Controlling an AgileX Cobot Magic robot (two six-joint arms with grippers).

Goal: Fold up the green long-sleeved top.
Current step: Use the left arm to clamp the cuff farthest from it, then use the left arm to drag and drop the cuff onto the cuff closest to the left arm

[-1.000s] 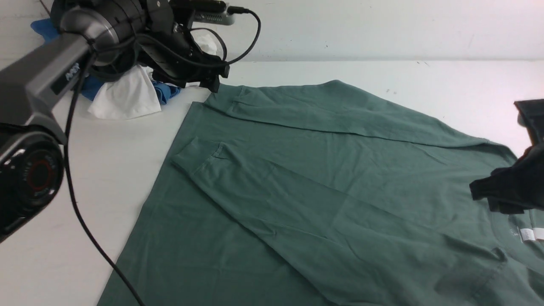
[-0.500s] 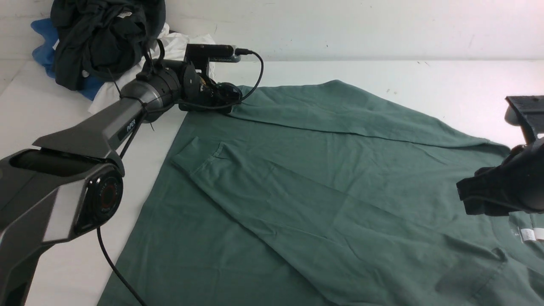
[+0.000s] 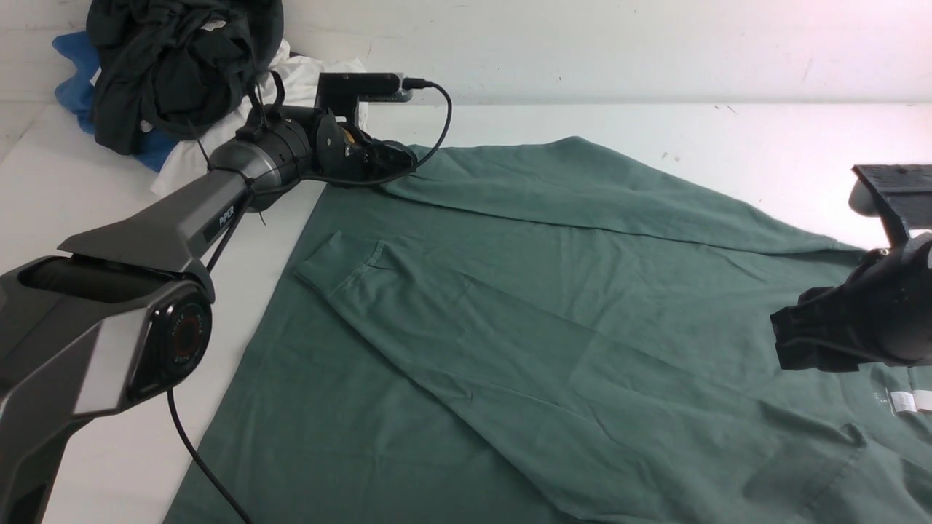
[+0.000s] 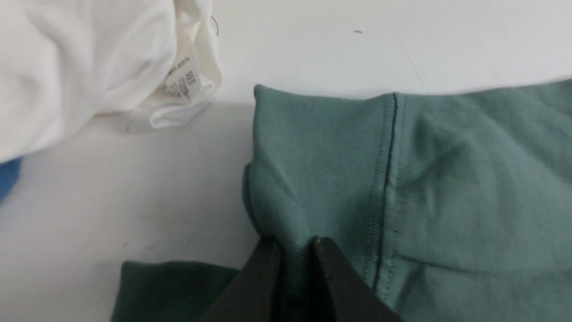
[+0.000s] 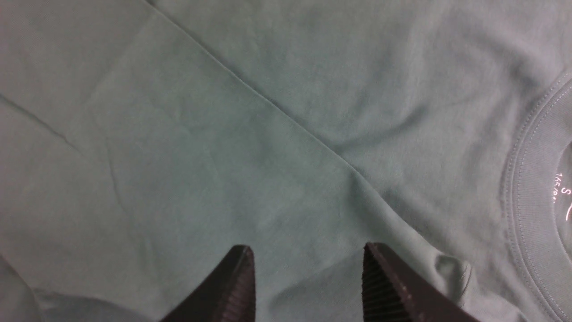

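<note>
The green long-sleeved top [image 3: 553, 306] lies spread flat over the middle and right of the desk [image 3: 728, 138]. It is muted sage and lightly creased. One sleeve is folded slantwise across the body, its cuff toward the garment's left edge. The other sleeve lies folded along the far edge. The ribbed crew neck [image 5: 532, 201] and white neck label [image 3: 910, 400] are at the near right.

My left gripper [image 4: 295, 250] is pressed together on the ribbed cuff [image 4: 321, 147] at the top's far-left corner, with a ridge of cloth pinched between the jaws. My right gripper [image 5: 308, 268] is spread over the cloth just beside the neck. It does not touch the cloth.

At the desk's far-left corner a black garment [image 3: 175, 65] is heaped on a white garment [image 4: 80, 67] and a blue garment [image 3: 73, 73]. The white one lies near the pinched cuff.
</note>
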